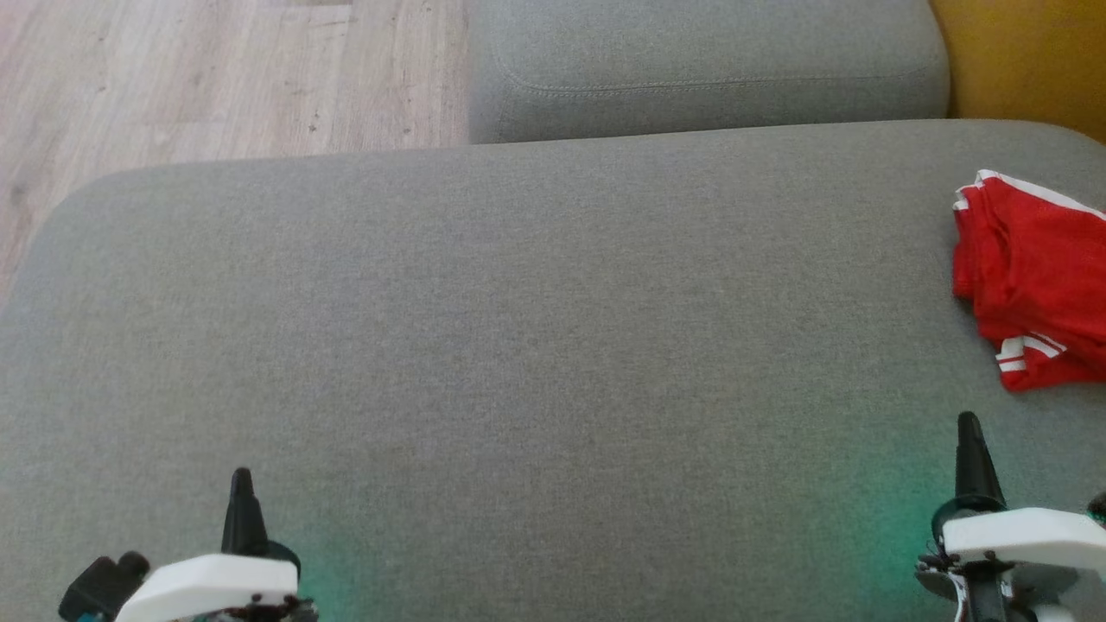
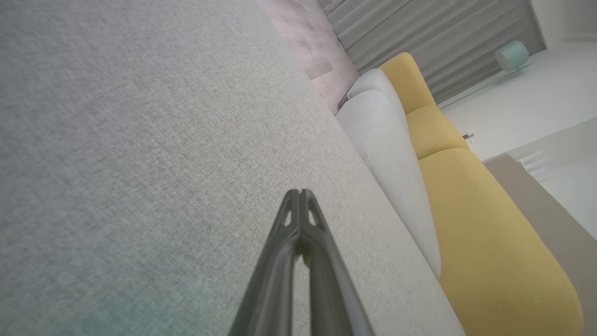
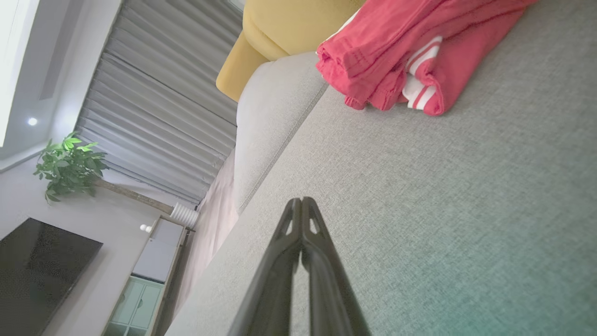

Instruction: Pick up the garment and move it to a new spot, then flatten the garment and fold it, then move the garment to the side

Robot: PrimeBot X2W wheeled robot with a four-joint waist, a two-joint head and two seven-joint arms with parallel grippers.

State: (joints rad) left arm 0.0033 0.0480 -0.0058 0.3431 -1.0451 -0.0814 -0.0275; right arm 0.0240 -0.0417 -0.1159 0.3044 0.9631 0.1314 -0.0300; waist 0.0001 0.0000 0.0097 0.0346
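- Head view: the red garment (image 1: 1028, 276), trimmed with white stripes, lies bunched at 3 o'clock on the broad grey seat cushion (image 1: 518, 345), and the picture's edge cuts off its far side.
- The left claw (image 1: 242, 484) rises at 7 o'clock and the right claw (image 1: 969, 428) at 5 o'clock. Each shows as a single dark spike above a white housing, and both are well apart from the garment, the right one being nearer to it.
- A second grey cushion (image 1: 708, 69) sits at 12 o'clock, pale wood floor (image 1: 216, 78) at 11 o'clock and a yellow cushion (image 1: 1028, 52) at 1 o'clock.
- Left wrist view: the left claw (image 2: 300, 193) is clenched, with its two fingers pressed tip to tip and nothing between them. It is poised over the bare grey cloth.
- The yellow cushion (image 2: 489, 224) runs along at 4 o'clock, and grey curtains (image 2: 419, 32) hang at 1 o'clock.
- Right wrist view: the right claw (image 3: 301, 201) is likewise clenched and holds nothing.
- The garment (image 3: 396, 51) lies at 1 o'clock near the cushion's edge (its hems and stripes are stacked in loose layers), untouched by either claw.
- At 9 o'clock stands a leafy plant (image 3: 67, 165), with a dark screen (image 3: 37, 275) below it at 8 o'clock.
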